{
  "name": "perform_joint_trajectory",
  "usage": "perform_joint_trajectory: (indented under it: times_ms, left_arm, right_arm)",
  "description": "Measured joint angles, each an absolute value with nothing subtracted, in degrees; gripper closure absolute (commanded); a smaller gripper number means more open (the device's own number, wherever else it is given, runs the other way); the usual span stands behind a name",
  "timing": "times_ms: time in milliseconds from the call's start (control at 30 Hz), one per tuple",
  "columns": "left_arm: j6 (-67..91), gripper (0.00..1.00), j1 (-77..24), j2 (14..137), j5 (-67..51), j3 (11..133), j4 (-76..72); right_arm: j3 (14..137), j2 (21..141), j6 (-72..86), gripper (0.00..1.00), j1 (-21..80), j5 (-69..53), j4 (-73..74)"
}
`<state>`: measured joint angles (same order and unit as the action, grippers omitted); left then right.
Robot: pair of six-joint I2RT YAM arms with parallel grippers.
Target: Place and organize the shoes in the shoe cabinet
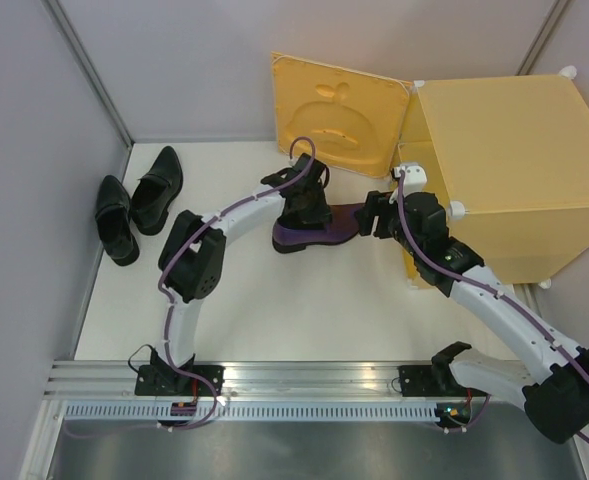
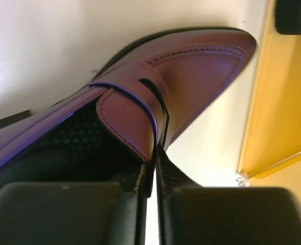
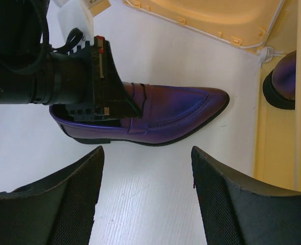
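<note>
Far left on the desk (image 1: pixel 274 310), two black shoes (image 1: pixel 157 188), untouched. Then the left tool (image 2: pixel 154 163), clenched on the tongue of a purple shoe (image 3: pixel 165 109) resting on the desk near the open door (image 1: pixel 334 110). Then the right tool (image 3: pixel 146 158), released and holding nothing, just by the toe. Far right, the cabinet (image 1: pixel 514 150), with a second purple shoe (image 3: pixel 285 76) already inside. Step now: getting this purple shoe in. Next: lift, push in toe first beside its twin, let go. Four shoes: two black, two purple

Shoe (image 3: pixel 160 109): glossy purple, black dotted lining. Pair (image 1: pixel 157 190), nine o'clock: glossy black. Cabinet (image 1: pixel 514 160): yellow-orange, white corner connectors (image 1: pixel 569 72), embossed door (image 1: pixel 329 115). Desk (image 1: pixel 274 310): white.
</note>
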<state>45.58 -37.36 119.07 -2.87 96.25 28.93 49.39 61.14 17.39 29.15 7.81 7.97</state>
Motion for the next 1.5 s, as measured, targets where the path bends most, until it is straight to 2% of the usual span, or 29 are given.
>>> perform_joint_trajectory:
  times_ms: [33,67,133,167,233,267,367,567,700,967,1200,1500]
  left_arm:
    - [45.84,0.78,-37.93,120.31,-3.18,97.71,28.95]
    - [46.11,0.62,-38.41,121.16,-3.27,99.00,28.56]
    - [46.48,0.43,-39.03,121.56,-3.68,100.42,27.92]
    - [46.61,0.28,-39.18,121.47,-3.73,100.75,27.59]
    - [46.61,0.11,-39.24,120.84,-3.46,100.73,26.61]
    - [46.44,0.07,-39.22,120.27,-3.07,100.44,26.26]
    - [46.04,0.03,-38.74,116.46,-1.52,97.27,25.91]
    - [43.31,0.04,-35.29,104.71,0.08,92.09,26.13]
    - [38.72,0.03,-29.54,98.63,0.36,90.43,26.20]
    - [29.67,0.00,-18.28,93.30,-0.16,83.59,27.05]
    - [23.16,0.00,-17.17,88.25,0.82,79.42,30.44]
    - [20.45,0.00,-17.21,80.07,6.13,73.28,31.31]
  right_arm:
    - [49.23,60.99,17.37,0.27,29.15,7.99,8.23]
    - [49.12,60.90,17.37,0.27,29.15,8.10,8.56]
    - [49.04,60.80,17.37,0.27,29.15,8.38,9.02]
    - [49.04,60.73,17.37,0.27,29.15,8.49,9.23]
    - [49.04,60.45,17.37,0.26,29.15,8.60,9.65]
    - [49.04,60.27,17.37,0.26,29.15,8.56,9.82]
    - [49.04,60.05,17.45,0.26,29.15,7.51,9.93]
    - [50.50,62.06,17.87,0.26,30.57,5.76,10.76]
    - [52.71,66.39,18.31,0.27,33.21,5.58,10.33]
    - [63.20,81.52,20.58,0.29,40.12,5.82,11.18]
    - [76.53,96.55,23.20,0.37,44.21,6.15,15.22]
    - [81.69,107.81,25.15,0.44,46.26,5.39,16.27]
